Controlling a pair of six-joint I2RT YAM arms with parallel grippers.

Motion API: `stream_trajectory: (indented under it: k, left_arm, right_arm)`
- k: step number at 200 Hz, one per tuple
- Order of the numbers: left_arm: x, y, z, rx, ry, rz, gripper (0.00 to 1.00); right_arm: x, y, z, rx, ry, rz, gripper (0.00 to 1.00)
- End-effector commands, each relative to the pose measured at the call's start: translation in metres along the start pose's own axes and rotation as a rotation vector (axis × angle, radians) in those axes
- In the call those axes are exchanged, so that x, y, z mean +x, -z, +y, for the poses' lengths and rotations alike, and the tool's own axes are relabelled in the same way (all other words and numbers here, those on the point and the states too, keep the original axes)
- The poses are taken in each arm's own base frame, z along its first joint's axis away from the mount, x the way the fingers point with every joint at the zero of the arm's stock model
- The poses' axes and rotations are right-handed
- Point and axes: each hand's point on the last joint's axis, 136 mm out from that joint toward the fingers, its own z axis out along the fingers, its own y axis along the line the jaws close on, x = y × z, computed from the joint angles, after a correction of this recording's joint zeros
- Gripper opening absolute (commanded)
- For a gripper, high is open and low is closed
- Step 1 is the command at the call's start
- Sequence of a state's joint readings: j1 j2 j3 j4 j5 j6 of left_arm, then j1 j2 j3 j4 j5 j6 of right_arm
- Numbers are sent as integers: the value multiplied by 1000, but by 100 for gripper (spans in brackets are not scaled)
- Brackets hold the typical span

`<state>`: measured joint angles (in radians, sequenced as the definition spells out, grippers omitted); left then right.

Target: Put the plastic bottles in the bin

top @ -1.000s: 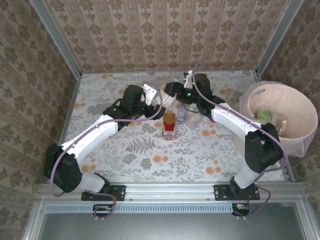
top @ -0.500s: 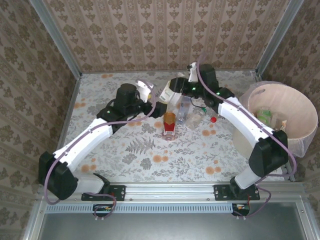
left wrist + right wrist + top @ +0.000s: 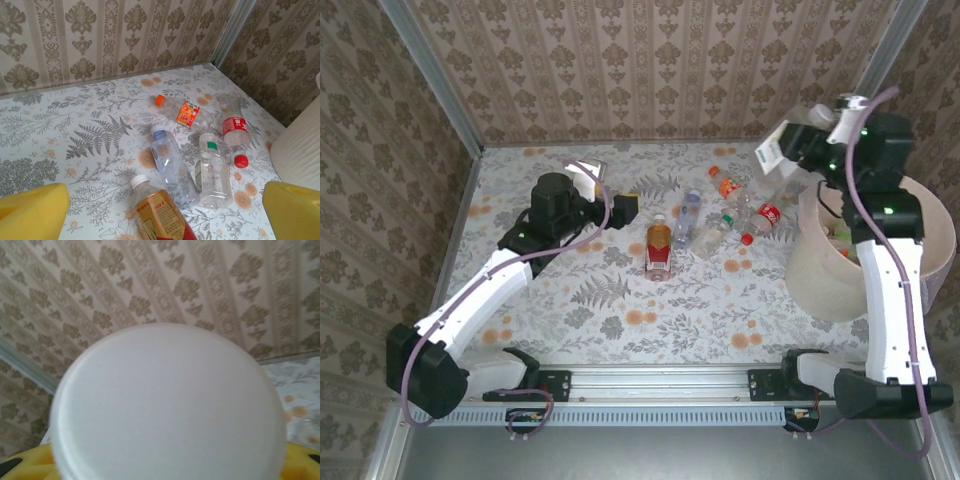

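Right gripper (image 3: 796,141) swung high by the bin (image 3: 820,272), seemingly pinching a bottle (image 3: 170,405); left gripper (image 3: 623,208) spread

Bright, even light from overhead; I see only soft, faint shadows on the worktop (image 3: 740,300). My right wrist picture is blurred, a pale bottle (image 3: 170,405) out of focus against the lens. The left wrist view shows the bottles (image 3: 170,165) crisply.
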<state>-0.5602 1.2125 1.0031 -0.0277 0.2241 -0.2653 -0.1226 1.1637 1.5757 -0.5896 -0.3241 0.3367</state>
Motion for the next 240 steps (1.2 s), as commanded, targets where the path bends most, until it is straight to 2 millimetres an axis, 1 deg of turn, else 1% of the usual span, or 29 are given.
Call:
stream_trajectory:
  k: [1,23,32,52,72,92,107,121,133,150,166,186,203,214,224,240]
  left_arm:
    - [-5,-5,4,-7,24,-18,100]
    - [1,-12,9,-25,39,4,100]
    - [4,-14,11,-33,46,12,100]
    - [8,-19,16,-50,63,23,100]
    - [8,-23,19,-56,79,24,100]
    - [5,-28,19,-51,88,28,100]
    - [4,-31,19,-49,93,43,100]
    - [3,-36,18,-44,100,57,100]
    - [3,-38,18,-40,111,64,100]
    - [5,-42,18,-36,130,73,100]
    - [8,-45,18,-34,146,83,100]
    - [12,-48,20,-35,164,92,100]
    - [15,-51,19,-25,179,102,100]
    - [19,-52,20,-27,192,109,100]
    - [22,-52,21,-32,204,109,100]
    - [26,-51,24,-41,215,108,100]
  right_arm:
    - [-8,27,-10,-7,13,5,46]
    - [-21,47,-32,19,-23,-22,46]
    - [-25,51,-39,13,-41,-30,46]
    - [-29,60,-56,24,-92,-7,47]
    - [-26,71,-80,69,-144,35,50]
    - [-15,83,-107,197,-173,96,50]
    - [-1,92,-123,315,-154,159,51]
    - [10,106,-140,453,-126,204,51]
    - [18,112,-146,507,-113,237,51]
    - [29,109,-143,470,-126,274,50]
    - [45,105,-143,448,-154,322,48]
    - [59,94,-145,415,-170,371,50]
    - [63,82,-146,385,-178,400,58]
    - [65,74,-149,381,-182,416,60]
    - [67,68,-150,380,-183,423,68]
    - [68,57,-150,362,-179,421,75]
